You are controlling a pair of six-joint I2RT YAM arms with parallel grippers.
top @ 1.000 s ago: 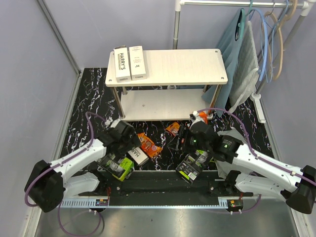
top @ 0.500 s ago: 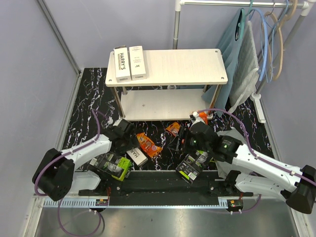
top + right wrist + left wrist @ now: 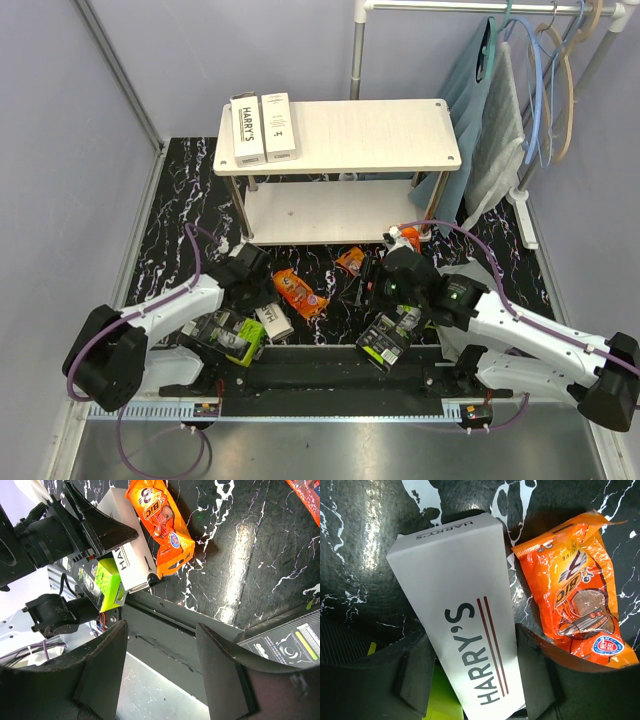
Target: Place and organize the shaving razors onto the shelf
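A white HARRY'S box (image 3: 465, 630) lies on the black marbled floor. My left gripper (image 3: 472, 647) is shut on it, and the box sits skewed between the fingers (image 3: 535, 675). From above, the left gripper (image 3: 262, 300) is over that box (image 3: 273, 323). An orange pack (image 3: 299, 292) lies just right of it, another (image 3: 351, 261) nearer the shelf. Black-and-lime blister packs (image 3: 232, 335) (image 3: 388, 340) lie by the arm bases. Two HARRY'S boxes (image 3: 247, 130) (image 3: 279, 126) stand side by side on the left of the shelf's (image 3: 380, 135) top board. My right gripper (image 3: 375, 285) (image 3: 160, 630) is open and holds nothing.
A clothes rail with hangers and grey-blue cloths (image 3: 500, 110) stands right of the shelf. The arms' black base rail (image 3: 330, 375) runs along the near edge. Blue walls close in the left and back. The shelf's lower board (image 3: 330, 212) is bare.
My left gripper has come down over the white box and its jaws have narrowed onto it. The box has turned slightly. The right arm has not moved.
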